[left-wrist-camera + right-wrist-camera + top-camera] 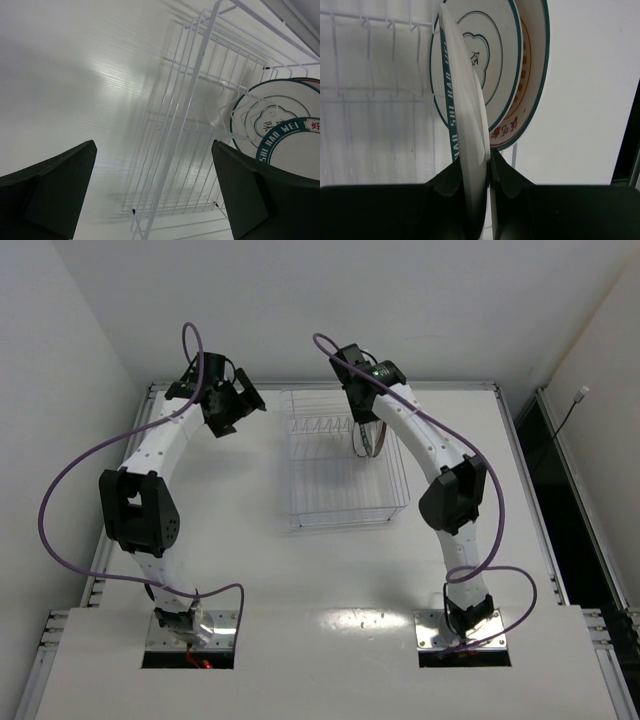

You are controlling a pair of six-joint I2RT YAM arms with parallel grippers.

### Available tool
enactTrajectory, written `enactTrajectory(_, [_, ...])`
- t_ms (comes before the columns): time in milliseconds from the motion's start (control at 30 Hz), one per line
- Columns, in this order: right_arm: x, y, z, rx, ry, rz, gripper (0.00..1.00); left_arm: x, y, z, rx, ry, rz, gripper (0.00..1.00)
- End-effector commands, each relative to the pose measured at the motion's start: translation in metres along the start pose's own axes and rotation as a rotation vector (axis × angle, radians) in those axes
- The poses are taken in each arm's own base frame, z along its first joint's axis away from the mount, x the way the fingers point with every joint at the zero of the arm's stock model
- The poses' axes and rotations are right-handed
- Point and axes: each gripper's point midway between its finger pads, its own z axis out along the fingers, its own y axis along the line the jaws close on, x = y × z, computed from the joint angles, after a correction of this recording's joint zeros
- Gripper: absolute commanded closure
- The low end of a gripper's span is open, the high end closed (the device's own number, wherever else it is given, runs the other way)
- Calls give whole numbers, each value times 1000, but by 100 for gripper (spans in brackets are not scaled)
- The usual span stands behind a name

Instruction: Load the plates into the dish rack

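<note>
Right wrist, plate (469, 120) edge-on, clamped in right gripper (475, 172)

The near plate (470, 135) is white with a dark teal band of white letters; the middle plate (492, 50) is white with a teal rim and a teal cloud outline; the far plate (532, 60) has a teal edge and orange marks inside; the rack (340, 502) is white wire; the table (250, 570) is white; the arms (160, 445) are white with black joints; the cables (43, 508) are purple.

The plates (487, 70) stand upright together in the dish rack's (340, 522) far right part.
</note>
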Motion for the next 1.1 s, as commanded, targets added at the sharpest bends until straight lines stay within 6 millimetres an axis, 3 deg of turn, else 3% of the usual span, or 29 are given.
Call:
enactTrajectory(0, [-18,-14,11,55,-59,12,100,-15,-15,-25,44,-63,25,0])
enactTrajectory(200, [-25,7,34,-20,-72,33,100,-8,-12,-21,46,-37,24,0])
enactTrajectory(333, [-22,10,47,-22,-52,40,100,-8,-12,-18,46,-37,24,0])
enactTrajectory(400, [-18,8,55,-14,-36,51,92,-8,-12,-17,46,-37,24,0])
enactTrajectory(467, [-11,12,69,-29,-5,58,78,-6,-11,-14,40,-30,24,0])
enactTrajectory(533, [-11,8,71,-24,-2,74,76,-6,-10,-14,40,-30,24,0])
enactTrajectory(600, [-13,3,65,-16,-12,88,64,-6,-10,-14,40,-30,24,0])
enactTrajectory(667, [-20,-1,54,-20,-35,100,58,-5,-9,-10,34,-23,23,0])
enactTrajectory(767, [-38,-15,20,-40,-100,152,41,-11,-8,-11,24,-46,32,0])
enactTrajectory(800, [-41,-18,9,-52,-112,170,29,-11,-8,-11,23,-46,43,0])
enactTrajectory(833, [-54,-28,-17,-73,-167,198,23,-13,-8,-9,16,-54,43,0])
enactTrajectory(867, [-57,-32,-30,-88,-183,205,16,-16,-10,-11,22,-62,52,0])
enactTrajectory(900, [-61,-37,-45,-102,-204,215,2,-16,-7,-11,8,-62,52,0])
enactTrajectory(933, [-65,-48,-57,-100,-228,233,0,-16,-7,-11,8,-62,52,0])
enactTrajectory(967, [-72,-59,-84,-118,-281,257,0,-14,-5,-7,2,-55,61,0])
enactTrajectory(1067, [-70,-91,-122,-148,-330,313,0,-12,-3,-3,-5,-46,71,0])
